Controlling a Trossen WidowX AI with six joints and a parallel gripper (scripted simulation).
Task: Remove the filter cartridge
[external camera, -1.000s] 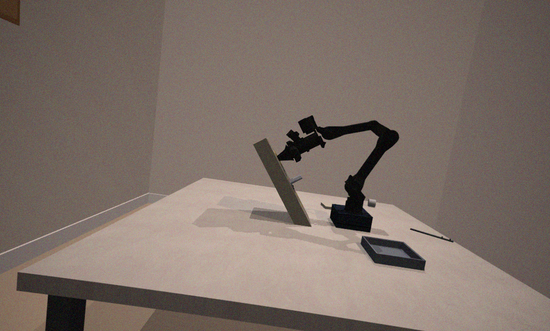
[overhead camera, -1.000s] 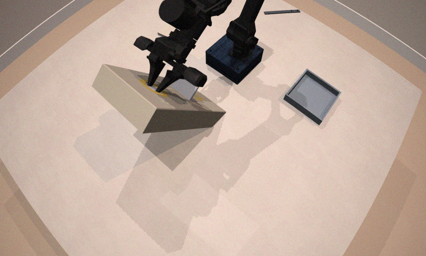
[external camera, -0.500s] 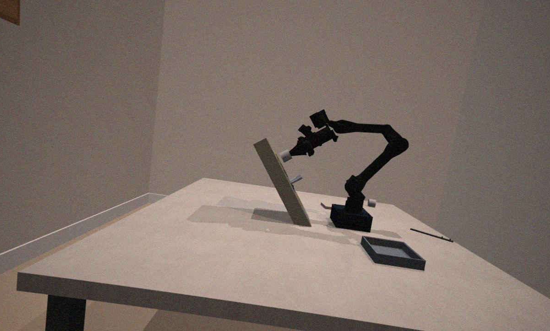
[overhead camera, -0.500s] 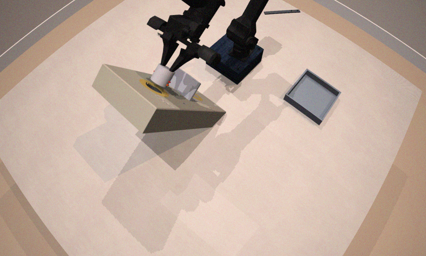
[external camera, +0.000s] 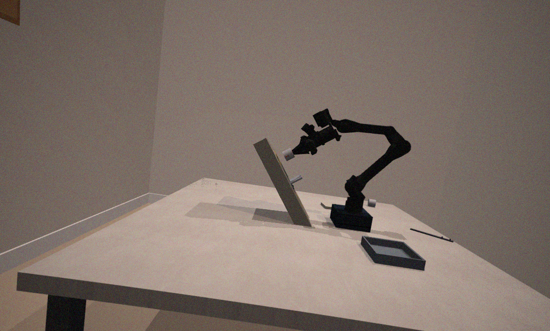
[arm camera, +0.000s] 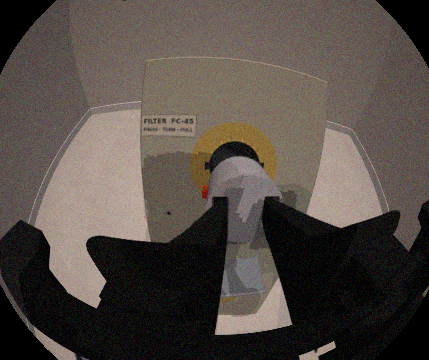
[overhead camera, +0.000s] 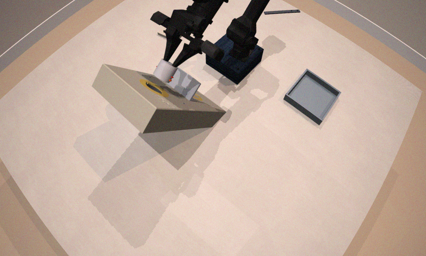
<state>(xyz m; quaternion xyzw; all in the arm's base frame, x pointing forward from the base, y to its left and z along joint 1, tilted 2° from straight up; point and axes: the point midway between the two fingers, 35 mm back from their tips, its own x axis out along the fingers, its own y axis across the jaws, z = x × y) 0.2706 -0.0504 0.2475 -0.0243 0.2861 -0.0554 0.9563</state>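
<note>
Cartridge: in the air, just out of the panel's hole, pinched by the gripper.
Panel (overhead camera: 125, 98) (external camera: 282, 185) (arm camera: 174, 90): big, leaning, left of the arm's base in the side view.
Tray (overhead camera: 319, 122) (external camera: 396, 261): right of the panel, on the table.
Cartridge (overhead camera: 164, 70) (external camera: 287, 154) (arm camera: 241, 185): small, white, with red bits.
Gripper (overhead camera: 170, 63) (external camera: 294, 152) (arm camera: 244, 204): pinching the cartridge's outer end.
Best way: back straight off, keep the squeeze, miss the flap (overhead camera: 185, 84) (external camera: 296, 179) (arm camera: 244, 275), then go right.

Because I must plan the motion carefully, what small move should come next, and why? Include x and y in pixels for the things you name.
Probably back the gripper (overhead camera: 170, 63) (external camera: 294, 152) (arm camera: 244, 204) a little farther from the tilted panel (overhead camera: 125, 95) (external camera: 280, 183) (arm camera: 174, 85): it grips the cartridge (overhead camera: 164, 70) (external camera: 287, 154) (arm camera: 241, 175), which is out of its hole but close to the panel's face, while the tray (overhead camera: 319, 122) (external camera: 400, 263) stands off to the side.
</note>
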